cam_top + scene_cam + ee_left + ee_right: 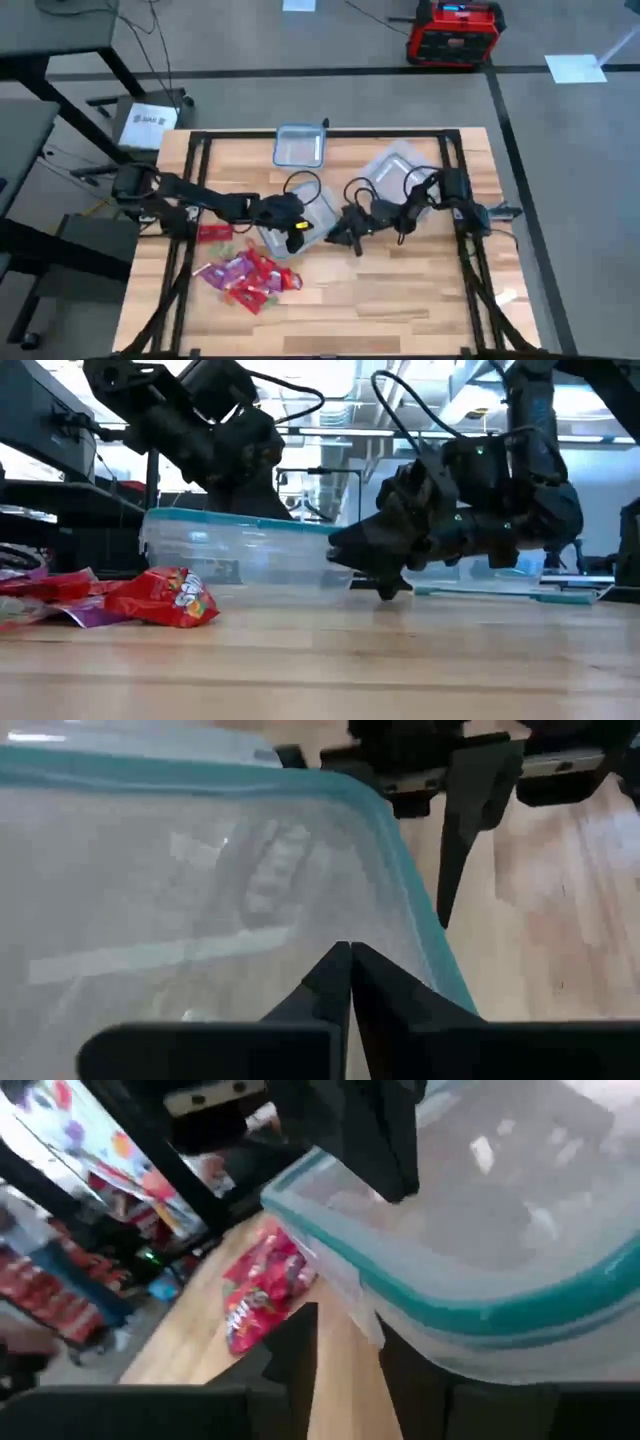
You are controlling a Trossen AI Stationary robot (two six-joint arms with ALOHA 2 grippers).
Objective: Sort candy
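- High view: the candy (246, 277) sits in a heap of red, pink and purple wrappers at about 7 o'clock on the wooden worktop (400, 300). One more red pack (213, 233) lies apart, at 10 o'clock from the heap. The left tool (293, 232) is over the near edge of the middle clear tub (322, 207), and the right tool (352, 236) is just at 3 o'clock of that tub. Two more clear tubs: one at 12 o'clock (298, 146), one at 2 o'clock (389, 172).
- Low view: a red candy pack (165, 596) lies flat at 9 o'clock, just in front of the teal-rimmed tub (240, 550). The right tool (385, 575) hangs low, tip just above the wood.
- Left wrist view: the left tool's fingers (320, 985) are pressed together, nothing between them, right above the tub rim (400, 870).
- Right wrist view: the right tool's fingers (295, 1345) are narrowly apart and empty, next to the tub's corner (420, 1280), with a red candy pack (262, 1285) beyond.
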